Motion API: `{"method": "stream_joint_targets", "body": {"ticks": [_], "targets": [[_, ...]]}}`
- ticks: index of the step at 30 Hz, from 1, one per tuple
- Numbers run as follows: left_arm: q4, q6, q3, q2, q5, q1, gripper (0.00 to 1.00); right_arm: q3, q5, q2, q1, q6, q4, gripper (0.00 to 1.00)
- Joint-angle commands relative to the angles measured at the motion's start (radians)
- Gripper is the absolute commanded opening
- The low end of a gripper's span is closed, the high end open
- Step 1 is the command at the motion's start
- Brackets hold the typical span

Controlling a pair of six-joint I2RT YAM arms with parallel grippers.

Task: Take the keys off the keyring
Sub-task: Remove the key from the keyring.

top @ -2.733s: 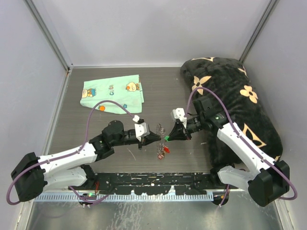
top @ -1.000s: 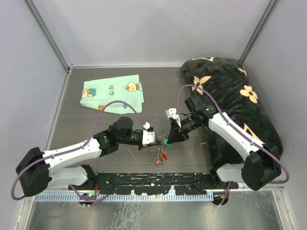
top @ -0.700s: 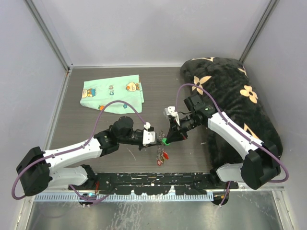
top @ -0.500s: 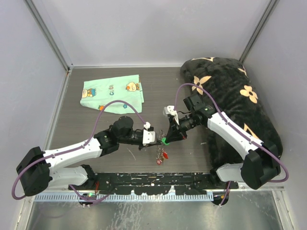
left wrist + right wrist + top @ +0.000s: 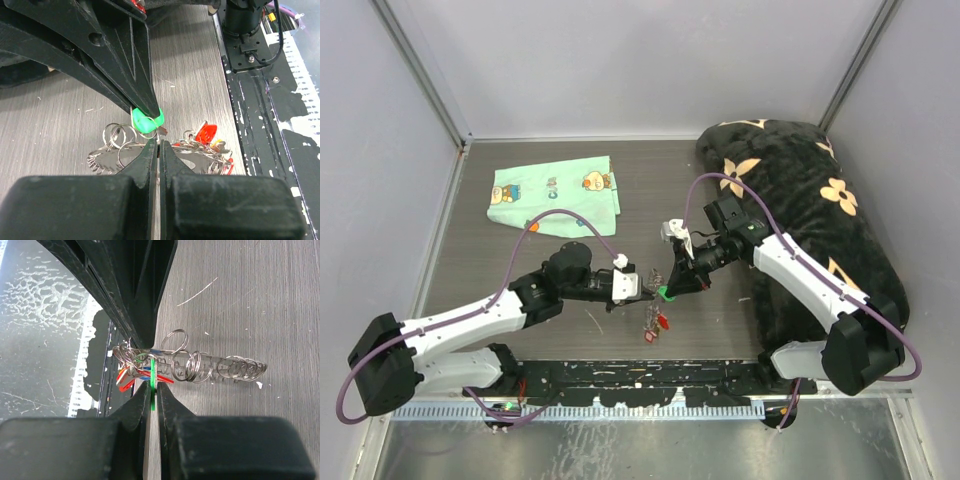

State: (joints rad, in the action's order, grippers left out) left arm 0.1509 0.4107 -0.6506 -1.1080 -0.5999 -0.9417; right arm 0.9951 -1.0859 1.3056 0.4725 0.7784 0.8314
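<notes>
Keyring [image 5: 102, 161] pinched in left hand [image 5: 158, 145], green key [image 5: 146, 121] at its 12 o'clock pinched by right hand [image 5: 152, 392]; a skewed pull risks a slip.

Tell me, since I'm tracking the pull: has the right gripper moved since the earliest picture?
Yes: the right gripper slid slightly left, away from the black cushion.

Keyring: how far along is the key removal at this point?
Done: nothing visible; no key lies apart from the bunch, and the red-headed key hangs with the others on the keyring. In hand: the right gripper pinches the green-headed key between its fingers, while the left gripper is shut on the keyring beside it. Left: working that green key off, then all the rest.
</notes>
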Motion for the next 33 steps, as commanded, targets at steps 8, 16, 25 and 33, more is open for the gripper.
{"method": "stream_joint_targets", "body": {"ticks": [8, 16, 25, 33], "targets": [[0.041, -0.004, -0.023, 0.062, -0.063, -0.002, 0.0, 0.029, -0.01, 0.005, -0.014, 0.003, -0.018, 0.02], [0.074, -0.026, -0.022, 0.053, -0.089, -0.002, 0.0, 0.045, -0.059, 0.052, -0.014, -0.008, 0.016, 0.02], [0.072, -0.026, -0.029, 0.04, -0.097, -0.002, 0.0, 0.056, -0.064, 0.084, -0.014, -0.137, -0.015, 0.01], [0.071, -0.026, -0.022, 0.043, -0.09, -0.003, 0.0, 0.056, -0.061, 0.093, -0.014, -0.152, -0.018, 0.02]]}}
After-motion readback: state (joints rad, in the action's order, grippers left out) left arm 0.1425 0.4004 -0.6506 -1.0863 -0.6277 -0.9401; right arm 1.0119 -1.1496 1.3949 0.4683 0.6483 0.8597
